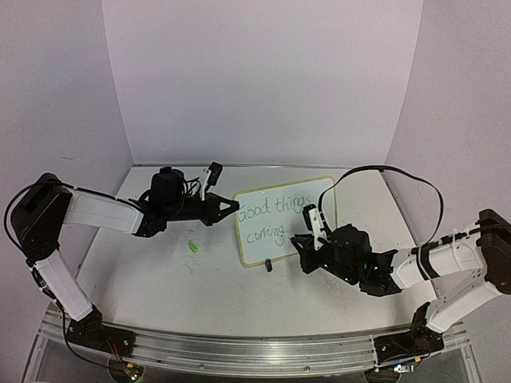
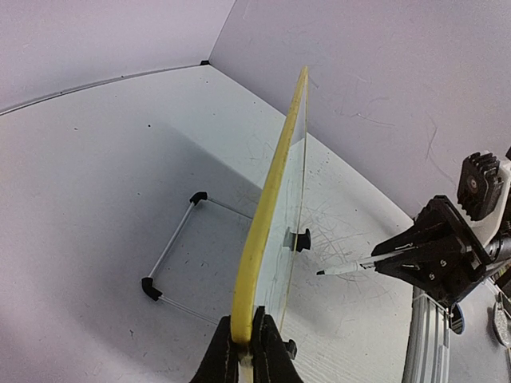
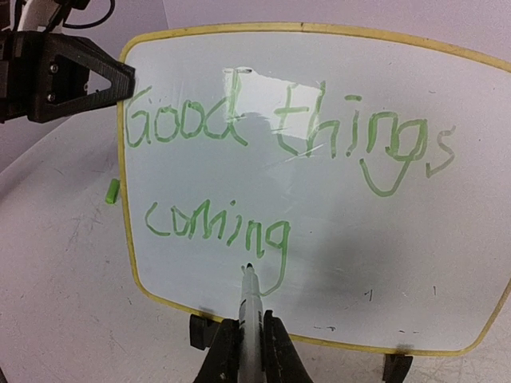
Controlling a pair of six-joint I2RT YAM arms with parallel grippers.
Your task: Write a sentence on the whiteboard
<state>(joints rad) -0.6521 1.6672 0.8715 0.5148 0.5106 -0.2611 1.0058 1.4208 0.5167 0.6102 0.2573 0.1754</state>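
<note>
The whiteboard (image 1: pixel 297 239) stands upright near the table's middle on black clip feet (image 3: pixel 202 331). On it is the sentence (image 3: pixel 279 132) in green, "Good things" above "coming". My left gripper (image 2: pixel 251 335) is shut on the board's yellow rim (image 2: pixel 275 199) at its left edge, and it also shows in the right wrist view (image 3: pixel 120 80). My right gripper (image 3: pixel 250 339) is shut on a white marker (image 3: pixel 250 307). The marker points at the board just below the "g" of "coming". In the left wrist view the marker (image 2: pixel 351 268) tip stands a little off the board's face.
A small green cap (image 1: pixel 194 248) lies on the table left of the board. A thin wire stand (image 2: pixel 172 243) with black corners lies behind the board. Purple walls close in the table at the back and sides.
</note>
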